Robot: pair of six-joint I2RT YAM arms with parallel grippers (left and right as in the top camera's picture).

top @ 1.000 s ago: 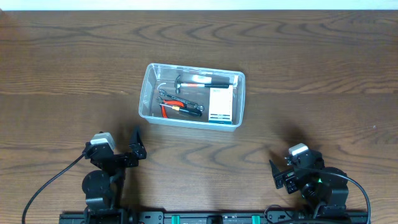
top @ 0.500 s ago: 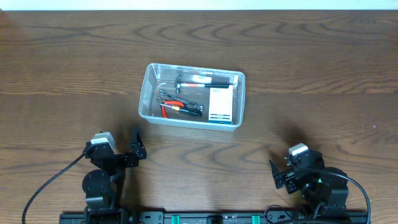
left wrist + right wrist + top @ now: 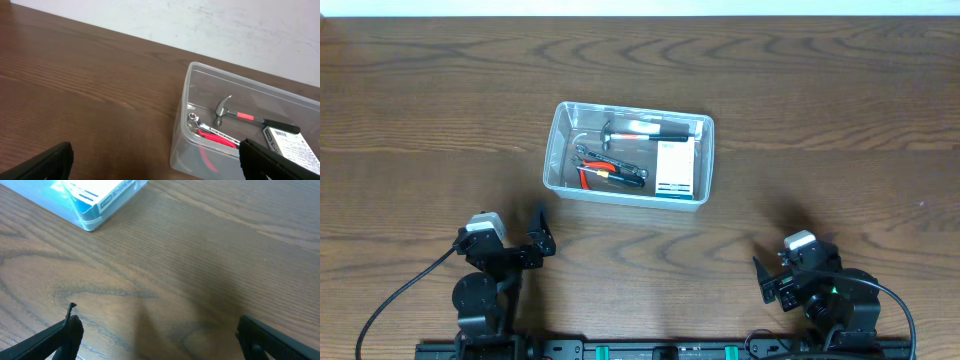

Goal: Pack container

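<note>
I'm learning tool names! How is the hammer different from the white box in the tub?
The hammer is long and thin with a metal head; the box is flat and rectangular. The hammer has a dark grip with some red; the box is white with blue. Both lie inside the clear tub.

In the left wrist view the container [image 3: 181, 125] ran off the right and bottom edges, and the right end of the white-and-blue box [image 3: 292, 145] went with it. A red-handled tool [image 3: 204, 151], possibly pliers, lay partly hidden under a wrench [image 3: 210, 129]. Only the tips of the left fingers [image 3: 45, 162] and right fingers [image 3: 55, 340] showed. Overhead, the box's print was too small to read.
</note>
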